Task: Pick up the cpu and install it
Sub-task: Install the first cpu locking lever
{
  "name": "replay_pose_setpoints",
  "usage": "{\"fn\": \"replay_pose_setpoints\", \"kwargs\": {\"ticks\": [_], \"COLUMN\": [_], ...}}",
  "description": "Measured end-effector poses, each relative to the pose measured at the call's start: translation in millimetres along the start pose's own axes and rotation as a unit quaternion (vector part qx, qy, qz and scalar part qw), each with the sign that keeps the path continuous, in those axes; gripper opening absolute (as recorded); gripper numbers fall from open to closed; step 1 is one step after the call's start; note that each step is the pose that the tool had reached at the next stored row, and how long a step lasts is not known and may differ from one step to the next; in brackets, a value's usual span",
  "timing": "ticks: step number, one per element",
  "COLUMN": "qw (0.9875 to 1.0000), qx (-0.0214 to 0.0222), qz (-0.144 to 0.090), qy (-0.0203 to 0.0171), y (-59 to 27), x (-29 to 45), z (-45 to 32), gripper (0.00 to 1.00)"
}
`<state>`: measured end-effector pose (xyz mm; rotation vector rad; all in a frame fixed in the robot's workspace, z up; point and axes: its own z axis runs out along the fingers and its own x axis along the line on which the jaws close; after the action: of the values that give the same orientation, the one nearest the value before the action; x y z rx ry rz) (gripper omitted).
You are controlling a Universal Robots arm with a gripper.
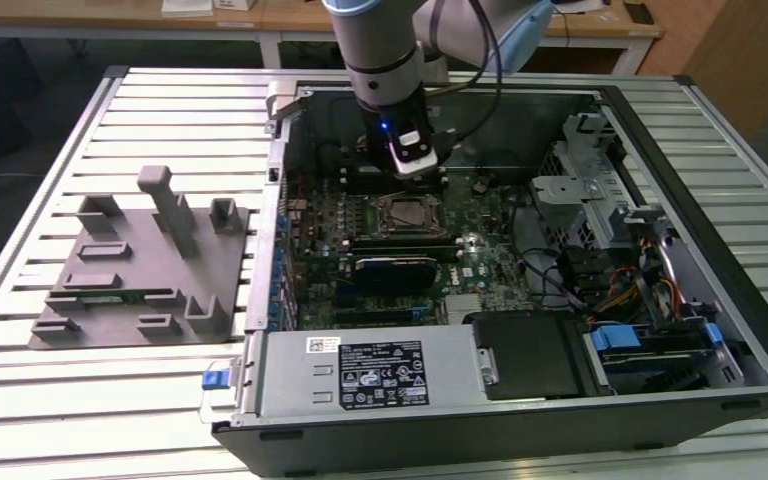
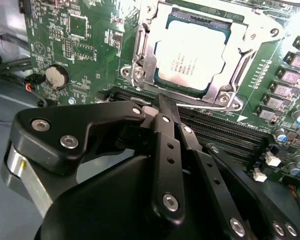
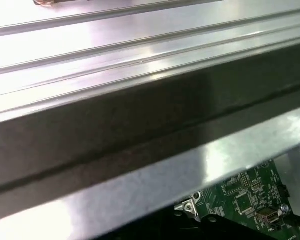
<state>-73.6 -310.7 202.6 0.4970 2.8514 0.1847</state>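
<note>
Black gripper, fingers pressed together and empty, is seen in the second wrist view near the cpu, seated in its socket; the case wall is seen in the first wrist view.

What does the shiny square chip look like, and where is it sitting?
The cpu is a flat square chip with a silvery metal top, faint print and a thin pale rim. It lies flat in the metal-framed socket on the green motherboard, inside the open computer case. Nothing holds it; the gripper's black linkage sits nearer the camera.

Place: a robotics lab or workshop.
Signs: an opened computer case on a slatted aluminium table, a grey parts fixture, wooden desks behind.
</note>
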Motion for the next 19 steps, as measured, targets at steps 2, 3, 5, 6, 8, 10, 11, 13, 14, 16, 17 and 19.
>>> {"fn": "replay_pose_setpoints", "kwargs": {"ticks": [2, 3, 5, 6, 8, 10, 11, 13, 14, 16, 17, 19], "qw": [1.0000, 1.0000, 1.0000, 0.9999, 0.9999, 0.9999, 0.9999, 0.9999, 0.9999, 0.9999, 0.9999, 0.9999], "qx": [0.0012, 0.0016, 0.0020, 0.0021, 0.0021, 0.0021, 0.0022, 0.0022, 0.0022, 0.0023, 0.0024, 0.0043], "qz": [0.005, 0.007, 0.009, 0.010, 0.010, 0.010, 0.010, 0.010, 0.010, 0.010, 0.010, 0.009], "qy": [-0.0010, -0.0013, -0.0018, -0.0019, -0.0019, -0.0020, -0.0019, -0.0019, -0.0020, -0.0020, -0.0021, -0.0027], "y": [1.4, 2.2, 3.7, 4.2, 4.5, 4.6, 4.6, 4.5, 4.5, 4.7, 4.7, 4.7], "x": [0.6, 0.9, 1.5, 1.6, 2.0, 2.2, 2.6, 3.8, 4.3, 5.3, 5.7, 6.2], "z": [0.3, 0.4, 0.6, 0.7, 0.7, 1.0, 1.0, 1.1, 1.3, 1.7, 2.1, 2.7], "gripper": [0.11, 0.11, 0.11, 0.11, 0.11, 0.11, 0.11, 0.11, 0.11, 0.11, 0.11, 0.11]}}
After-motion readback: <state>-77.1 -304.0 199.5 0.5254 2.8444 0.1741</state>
